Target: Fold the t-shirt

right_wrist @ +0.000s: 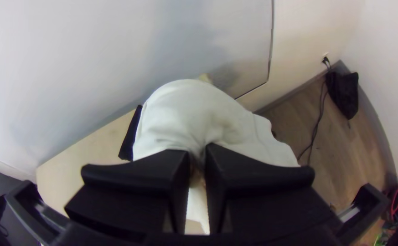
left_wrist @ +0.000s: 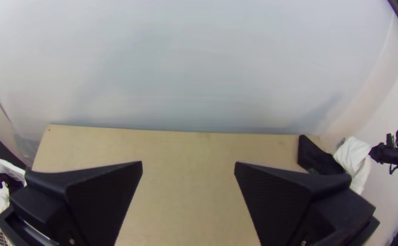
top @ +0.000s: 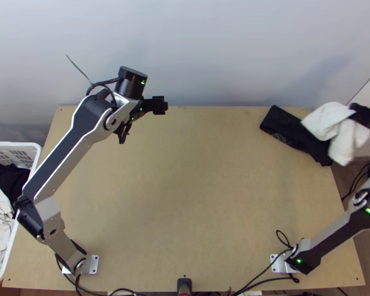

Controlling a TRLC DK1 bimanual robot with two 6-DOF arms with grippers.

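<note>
T-shirt, white, is bunched at the table's far right corner, partly over the folded black cloth and partly past the table edge. Right arm: runs from its base out past the top view's right side, wrist end back in at the corner, gripper pointing in toward the table. Pincer nearly closed, white fabric gathered and pinched between the flat fingers. Left arm: stretched up the left side, bent at the elbow, gripper above the table's far left part. Fingers wide apart, nothing between them, released.
</note>
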